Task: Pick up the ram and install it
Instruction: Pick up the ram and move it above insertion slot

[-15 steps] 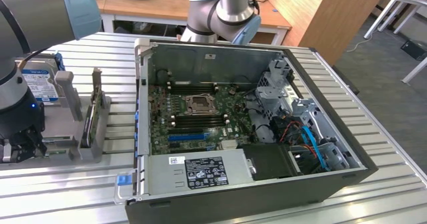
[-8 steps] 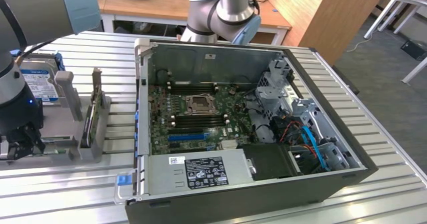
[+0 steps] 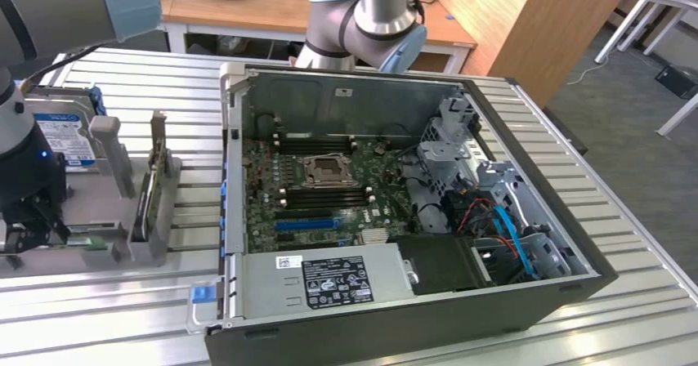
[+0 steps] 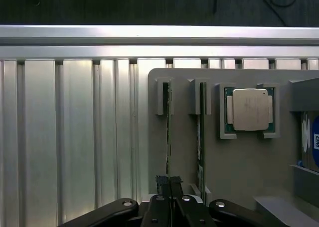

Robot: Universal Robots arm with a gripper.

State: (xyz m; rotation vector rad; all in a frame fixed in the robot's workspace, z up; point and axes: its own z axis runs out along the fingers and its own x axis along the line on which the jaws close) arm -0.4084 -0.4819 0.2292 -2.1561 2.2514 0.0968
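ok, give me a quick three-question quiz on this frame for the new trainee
1. True or false: the CPU lies flat in a pocket of the grey fixture.
2. The gripper is: A wide open; B shut; C clamped on the CPU.
3. Two thin boards stand edge-on in slots. Which lines up with the gripper: the board nearer the CPU or the board farther from it?
Key: 1 true; 2 B; 3 the farther board.
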